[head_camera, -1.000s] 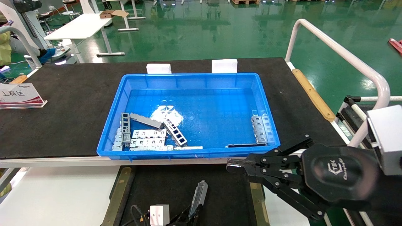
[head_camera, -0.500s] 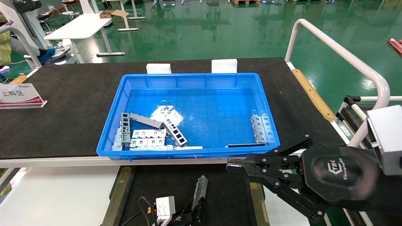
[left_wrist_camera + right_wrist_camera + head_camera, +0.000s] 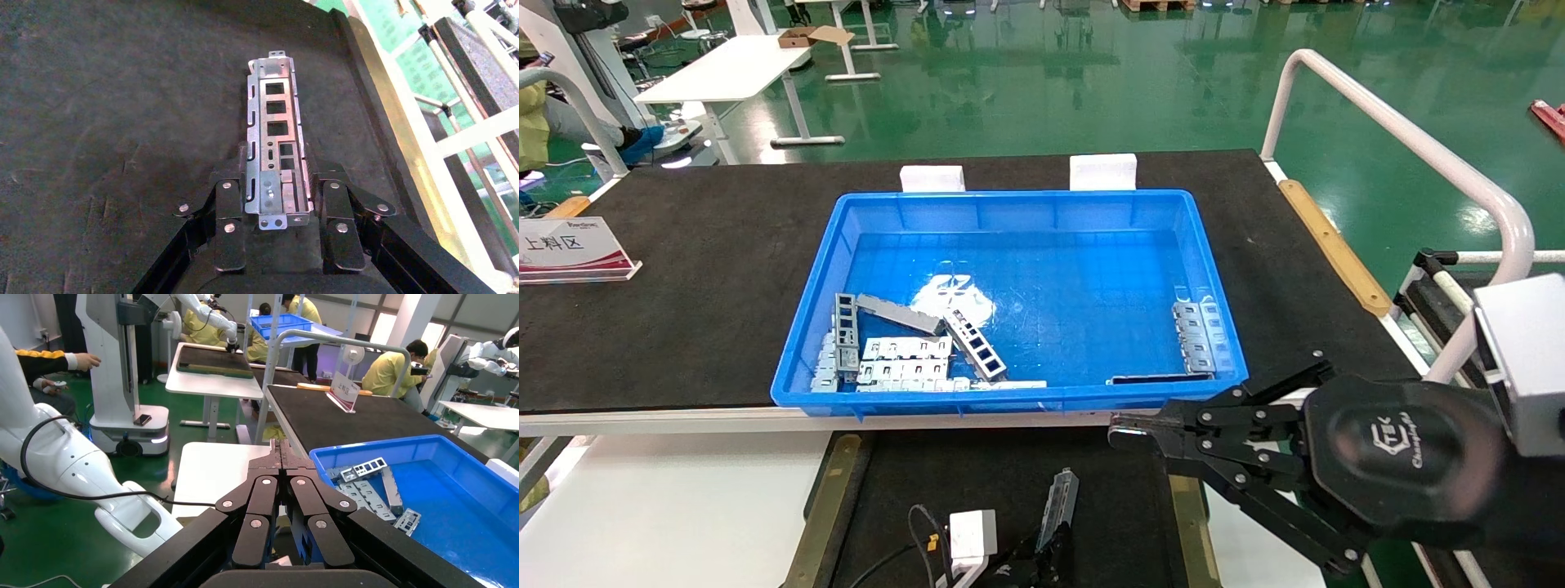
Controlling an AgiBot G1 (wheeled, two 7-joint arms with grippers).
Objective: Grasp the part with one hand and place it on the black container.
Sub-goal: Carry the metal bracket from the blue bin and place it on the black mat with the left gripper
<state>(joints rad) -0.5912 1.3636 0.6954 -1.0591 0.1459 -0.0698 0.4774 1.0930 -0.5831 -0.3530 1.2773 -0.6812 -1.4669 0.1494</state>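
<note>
Left gripper (image 3: 276,195): clamped on the part (image 3: 273,135), one black finger (image 3: 227,202) pressed against each raised side wall at the near end; low at the near edge in the head view (image 3: 1042,563).
Grip width: narrow, just the width of the channel.
Part: open face up, row of rectangular cut-outs showing, far end reaching out past the fingertips over the black container (image 3: 122,110); in the head view seen as a grey strip (image 3: 1060,505) pointing toward the blue bin (image 3: 1017,398).
Contact with the container: cannot tell whether resting on the textured surface or held just above it.
Black container: directly under the left gripper, tan-brass strip (image 3: 392,122) along its side (a matching strip on the other side in the head view).
Right gripper (image 3: 1120,433): fingers pressed together, holding nothing, hovering beside the container's right edge, just in front of the blue bin's near right corner.
Blue bin: beyond the container, on the black table mat (image 3: 682,245), with loose metal pieces (image 3: 903,351) in its near left corner and a few more (image 3: 1193,335) by its right wall.
</note>
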